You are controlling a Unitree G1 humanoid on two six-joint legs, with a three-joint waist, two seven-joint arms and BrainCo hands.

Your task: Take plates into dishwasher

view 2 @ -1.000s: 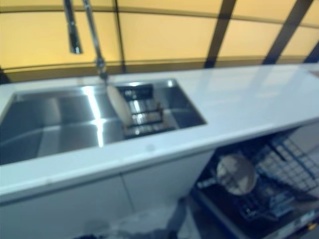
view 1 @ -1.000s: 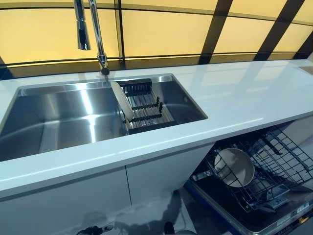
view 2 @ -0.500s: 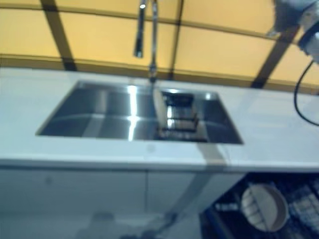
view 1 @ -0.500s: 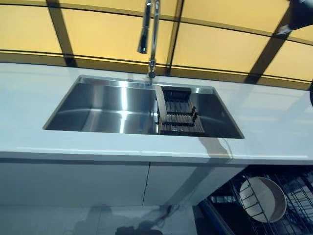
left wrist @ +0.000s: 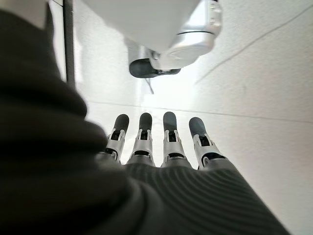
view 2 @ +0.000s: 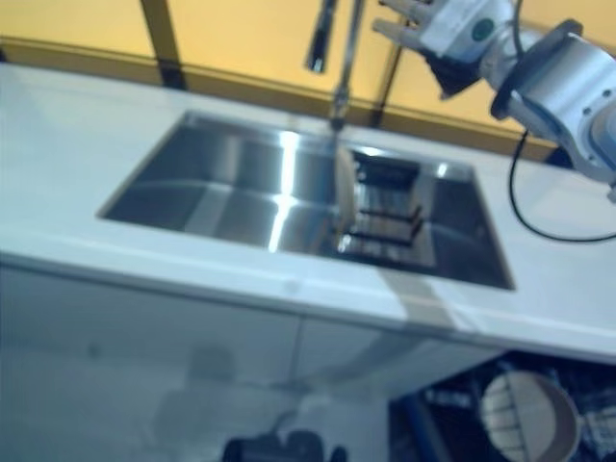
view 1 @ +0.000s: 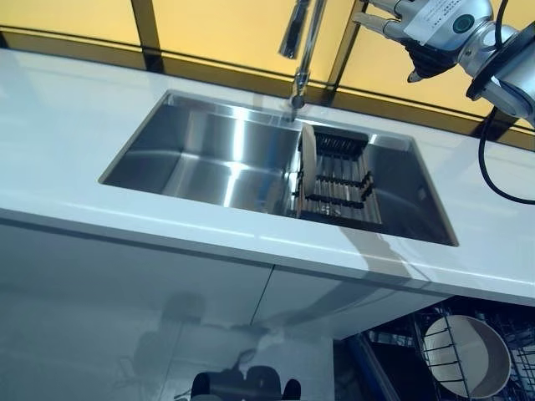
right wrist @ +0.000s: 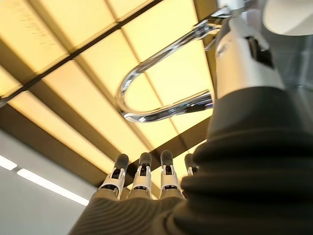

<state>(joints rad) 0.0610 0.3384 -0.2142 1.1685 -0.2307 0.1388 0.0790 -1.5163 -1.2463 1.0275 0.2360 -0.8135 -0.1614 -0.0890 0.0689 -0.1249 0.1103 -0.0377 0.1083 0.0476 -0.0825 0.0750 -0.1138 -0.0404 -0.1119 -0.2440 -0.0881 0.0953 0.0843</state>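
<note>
Right hand (view 1: 435, 25) now raised into view above sink (view 1: 201, 154), fingers straight, empty; left hand (left wrist: 161, 142) low, fingers likewise straight, empty. Plate (view 1: 308, 159) upright in rack (view 1: 343, 180): rigid, slippery, breakable; pinch top rim.

A steel sink (view 1: 209, 159) sat sunk into a white counter (view 1: 67, 125), with a tall chrome tap (view 1: 303, 42) rising at its far edge. A dark slatted rack (view 1: 343, 180) lay in the right part of the sink. Behind the counter ran yellow wall panels (view 1: 226, 29) split by dark strips, and white cabinet doors (view 1: 134, 292) closed off the space below.
</note>
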